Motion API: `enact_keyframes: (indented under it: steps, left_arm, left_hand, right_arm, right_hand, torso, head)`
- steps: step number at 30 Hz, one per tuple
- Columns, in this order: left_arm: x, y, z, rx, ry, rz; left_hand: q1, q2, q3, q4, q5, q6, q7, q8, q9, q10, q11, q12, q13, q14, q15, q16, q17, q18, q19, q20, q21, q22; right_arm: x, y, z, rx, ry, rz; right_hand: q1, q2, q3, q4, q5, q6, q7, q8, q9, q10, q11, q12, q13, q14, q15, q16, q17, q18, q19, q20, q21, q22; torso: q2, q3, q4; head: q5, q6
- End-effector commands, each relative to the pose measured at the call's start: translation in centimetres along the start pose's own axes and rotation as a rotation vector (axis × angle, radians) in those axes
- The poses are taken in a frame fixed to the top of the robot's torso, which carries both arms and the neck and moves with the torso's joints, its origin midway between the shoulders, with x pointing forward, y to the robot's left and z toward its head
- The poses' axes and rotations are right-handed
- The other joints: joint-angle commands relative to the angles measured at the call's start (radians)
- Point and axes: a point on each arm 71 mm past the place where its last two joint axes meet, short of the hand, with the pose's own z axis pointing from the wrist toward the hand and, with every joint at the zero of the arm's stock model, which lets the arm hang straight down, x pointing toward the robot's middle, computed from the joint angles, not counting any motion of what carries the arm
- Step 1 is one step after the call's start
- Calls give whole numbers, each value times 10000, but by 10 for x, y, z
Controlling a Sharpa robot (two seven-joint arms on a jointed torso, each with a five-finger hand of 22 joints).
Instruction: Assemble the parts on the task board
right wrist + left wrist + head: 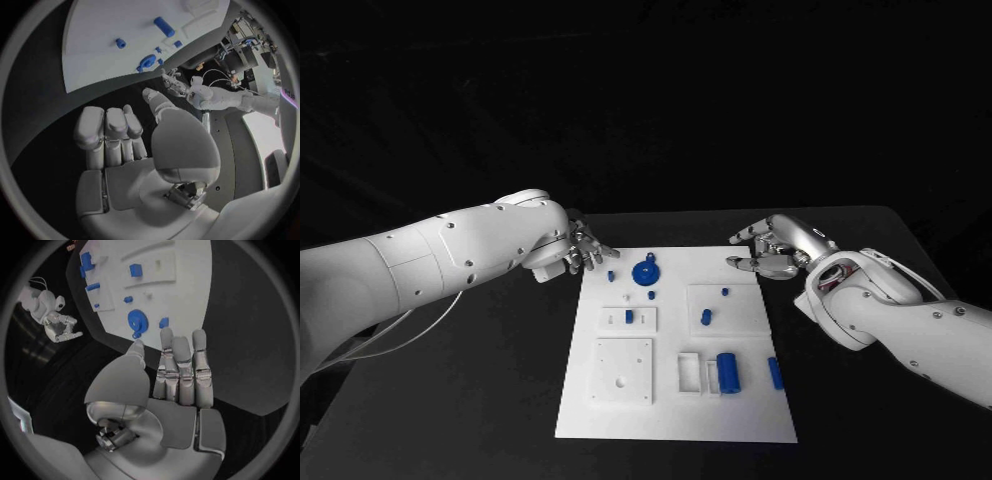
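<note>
Task board lies flat at the middle of the black table, with the blue parts spread over it. A round blue disc sits near the far edge; a small peg lies just left of it, close to the board's left edge. Further small parts lie at mid-board. A blue cylinder stands beside a white holder on the near half, with a slim blue bar to its right. Left hand hangs at the board's far left corner, above the table, fingers extended side by side and thumb apart; the wrist view shows the palm empty and nothing touched. Right hand hangs just off the far right corner, fingers loosely curved and parted; its wrist view shows an empty palm, fingers bent, no contact with board or parts.
</note>
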Motion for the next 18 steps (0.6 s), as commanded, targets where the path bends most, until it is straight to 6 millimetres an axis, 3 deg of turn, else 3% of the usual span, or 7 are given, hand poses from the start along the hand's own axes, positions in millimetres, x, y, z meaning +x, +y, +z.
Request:
enact_keyframes:
  steps: [1, 6, 9, 18]
  left_arm:
    - [0, -1, 4, -253, 529, 970]
    - [0, -2, 8, -362, 685, 1150]
    - [1, -2, 11, -403, 790, 1231]
    - [3, -3, 15, -338, 1031, 1186]
  left_hand:
    - [12, 16, -2, -59, -2, -71, -27, 5, 12, 368, 103, -51, 11, -82, 8, 0, -11, -73, 39, 70, -51, 175]
    - [4, 168, -111, -227, 96, -89, -25, 3, 16, 361, 109, -99, 49, -116, 16, 25, -33, -73, 55, 78, -132, 183]
    - [-38, 375, -290, -433, 160, -69, -29, 1, 20, 348, 115, -131, 89, -156, 21, 71, -51, -73, 68, 86, -201, 186]
    - [-51, 585, -418, -559, 203, 42, -50, -5, 10, 348, 109, -124, 112, -196, 23, 111, -55, -73, 55, 85, -209, 198]
  right_arm:
    - [1, 2, 0, -107, 58, 12]
    - [1, 3, 1, -128, 46, 26]
    - [1, 4, 1, -144, 39, 34]
    - [1, 5, 2, -168, 29, 41]
  right_hand:
    - [-75, -5, 35, -6, 57, -1, 36, -38, -16, -36, -11, -62, -13, -4, -3, -51, -11, 95, 425, 25, -8, 1390]
    - [-83, -8, 42, -13, 79, -5, 37, -40, -16, -37, -11, -63, -13, -3, -3, -50, -10, 95, 426, 25, -7, 1390]
    - [-83, -8, 42, -13, 79, -5, 37, -40, -16, -37, -11, -63, -13, -3, -3, -50, -10, 95, 426, 25, -7, 1390]
    - [-87, -5, 51, -29, 102, -1, 37, -38, -15, -31, -11, -53, -7, -1, -3, -41, -4, 96, 428, 26, -5, 1390]
  torso:
    - [70, -4, -26]
    - [94, -4, -40]
    - [107, -7, -43]
    - [95, -5, -37]
  head:
    - [11, 27]
    - [23, 43]
    - [24, 54]
    - [8, 29]
